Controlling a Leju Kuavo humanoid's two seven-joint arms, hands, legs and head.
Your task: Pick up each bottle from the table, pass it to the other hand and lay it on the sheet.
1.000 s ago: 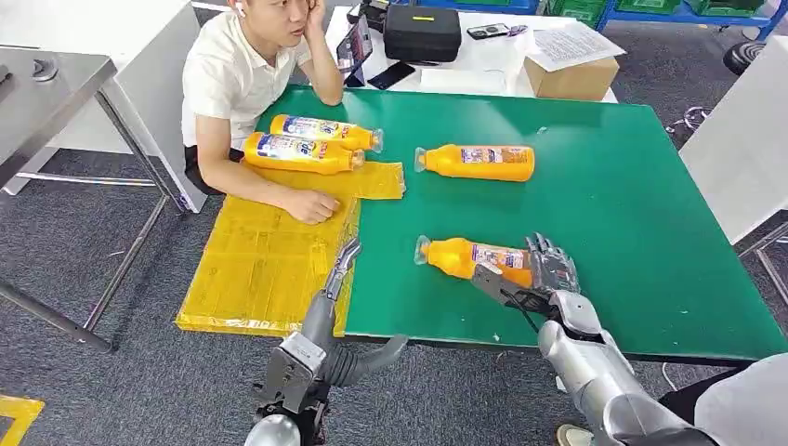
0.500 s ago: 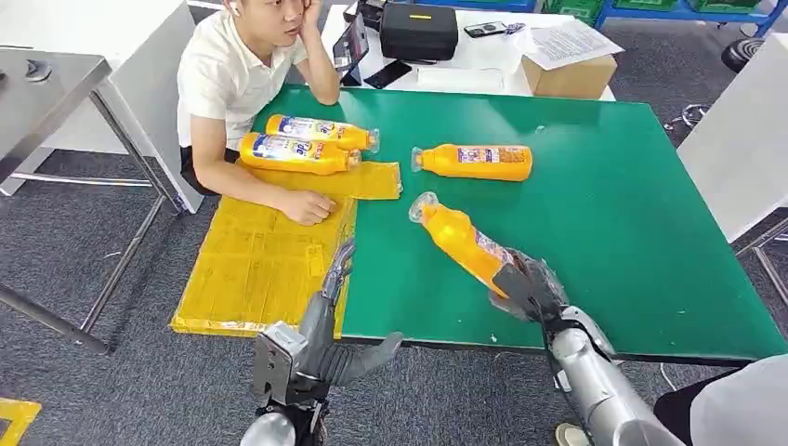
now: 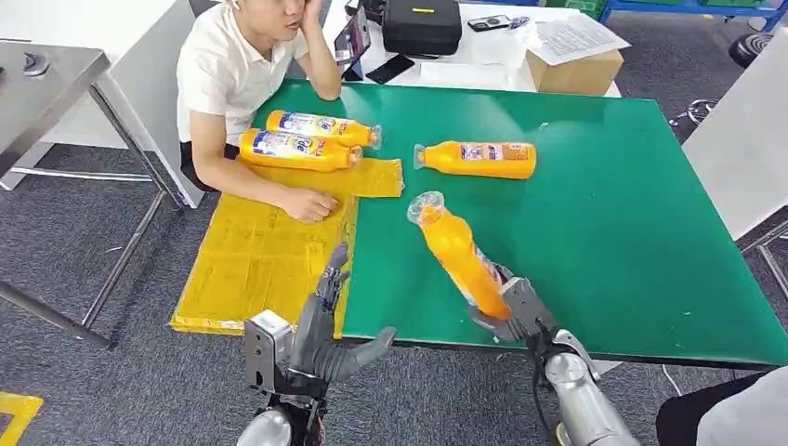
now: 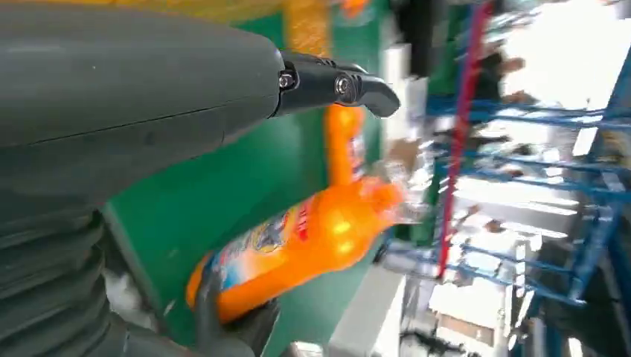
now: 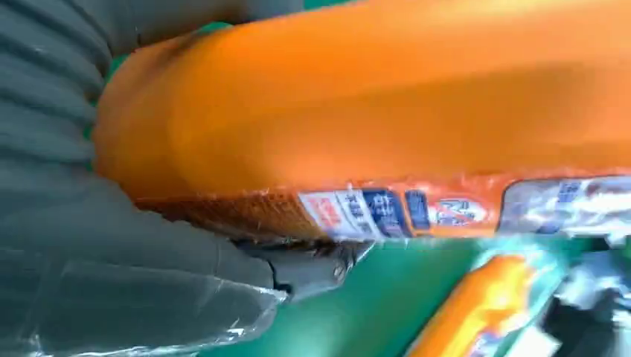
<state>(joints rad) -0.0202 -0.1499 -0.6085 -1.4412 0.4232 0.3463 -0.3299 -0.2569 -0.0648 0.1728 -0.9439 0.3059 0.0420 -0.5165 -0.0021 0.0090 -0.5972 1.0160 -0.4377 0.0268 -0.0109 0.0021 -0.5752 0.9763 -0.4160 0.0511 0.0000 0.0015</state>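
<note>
1. Left hand (image 3: 321, 321) at 7 o'clock holds nothing, fingers apart.
2. Right hand (image 3: 506, 311) at 5 o'clock grips an orange bottle (image 3: 458, 255) by its base, cap tilted toward 11.
3. Another bottle (image 3: 476, 159) lies at 12 on the green table (image 3: 632, 214).
4. Two bottles (image 3: 307, 139) rest on the yellow sheet (image 3: 260, 260).

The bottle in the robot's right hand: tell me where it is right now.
In the head view the bottle is lifted over the near edge of the green table, gripped at its base by the right hand, cap tilted away toward the lone lying bottle.

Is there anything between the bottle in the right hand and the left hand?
Nothing visible. The bottle, held by the right hand, faces the open left hand across bare green table.
</note>
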